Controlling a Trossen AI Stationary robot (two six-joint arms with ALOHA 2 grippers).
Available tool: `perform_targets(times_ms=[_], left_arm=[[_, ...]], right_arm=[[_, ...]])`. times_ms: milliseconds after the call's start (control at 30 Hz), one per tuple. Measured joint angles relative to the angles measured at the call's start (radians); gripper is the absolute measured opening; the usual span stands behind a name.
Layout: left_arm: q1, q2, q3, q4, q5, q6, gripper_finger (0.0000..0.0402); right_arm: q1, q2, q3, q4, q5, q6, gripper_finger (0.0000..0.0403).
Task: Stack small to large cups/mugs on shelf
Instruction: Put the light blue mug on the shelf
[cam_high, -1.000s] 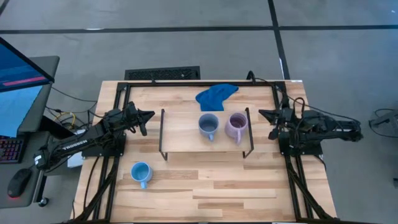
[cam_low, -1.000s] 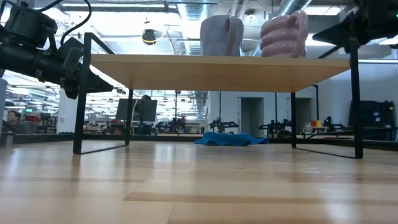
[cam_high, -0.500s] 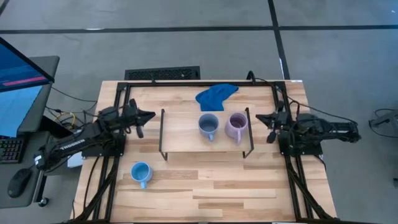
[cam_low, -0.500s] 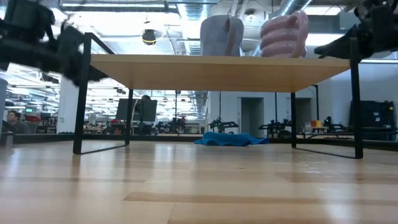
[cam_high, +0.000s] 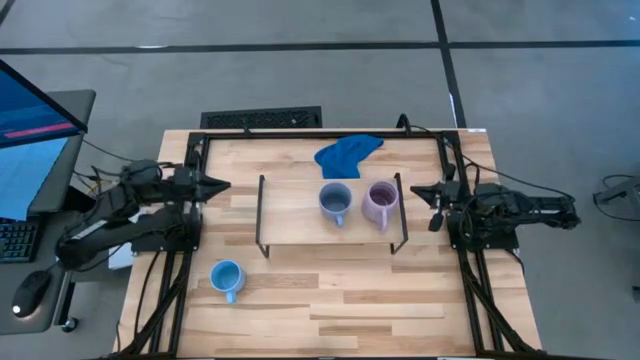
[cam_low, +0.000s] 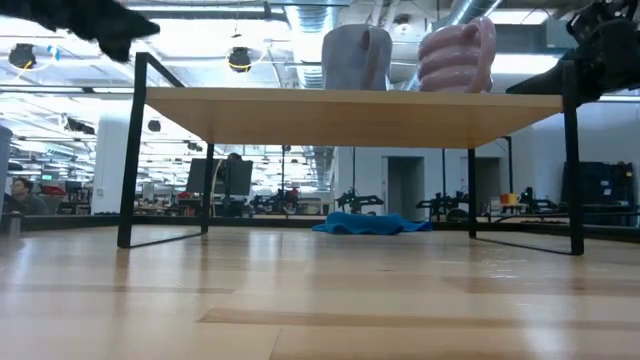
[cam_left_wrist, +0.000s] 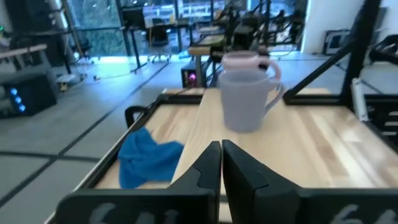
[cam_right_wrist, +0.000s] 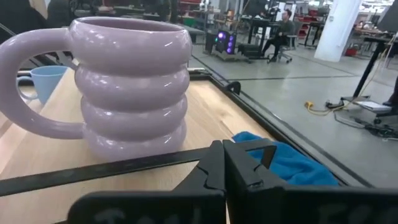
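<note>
The grey-blue mug (cam_high: 335, 200) and the lilac mug (cam_high: 381, 203) stand upright on the low wooden shelf (cam_high: 300, 225). They also show in the low view, grey-blue (cam_low: 355, 57) and lilac (cam_low: 458, 55). The sky-blue mug (cam_high: 226, 277) stands on the tabletop, near left of the shelf. My left gripper (cam_high: 224, 184) is shut and empty, left of the shelf and above board height (cam_left_wrist: 221, 163). My right gripper (cam_high: 416, 190) is shut and empty just right of the shelf, pointing at the lilac mug (cam_right_wrist: 130, 93).
A bright blue cloth (cam_high: 347, 153) lies bunched on the table behind the shelf. The shelf's black wire legs (cam_low: 131, 150) stand at both ends of the board. The shelf's left third (cam_high: 285, 205) is bare. Black frame rails run along the table's edges (cam_high: 320, 133).
My left gripper has drawn back toward the table's left edge and risen, away from the shelf's left end, staying shut. My right gripper has sunk a little beside the shelf's right end. The mugs have not moved.
</note>
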Motion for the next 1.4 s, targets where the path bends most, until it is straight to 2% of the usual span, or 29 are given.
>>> perform_targets(times_ms=[200,300,533,733,967,1067,1267,1400], left_arm=[[-0.039,0.000,0.084,-0.095,-0.023,0.012,0.0001],[-0.047,0.000,0.115,-0.143,-0.061,0.010,0.0000],[-0.052,0.020,0.161,-0.272,-0.074,-0.024,0.0000],[-0.053,0.110,0.197,-0.350,-0.079,-0.055,0.0000],[-0.053,0.279,0.293,-0.566,-0.072,-0.124,0.0000],[-0.053,0.337,0.327,-0.623,-0.035,-0.170,0.0000],[-0.053,0.424,0.338,-0.671,0.172,-0.377,0.0000],[-0.053,0.460,0.338,-0.676,0.158,-0.452,0.0000]], right_arm=[[0.000,0.000,-0.060,0.082,0.024,-0.020,0.0012],[0.000,0.000,-0.074,0.087,0.030,-0.014,0.0012],[0.000,0.000,-0.076,0.087,0.054,-0.013,0.0013],[0.000,0.000,-0.076,0.079,0.055,-0.013,0.0013],[0.000,0.000,-0.076,0.042,0.080,-0.017,0.0013],[0.000,0.000,-0.076,0.016,0.119,-0.005,0.0013],[0.000,0.000,-0.076,0.017,0.127,0.005,0.0013],[0.000,0.000,-0.076,0.018,0.127,-0.002,0.0013]])
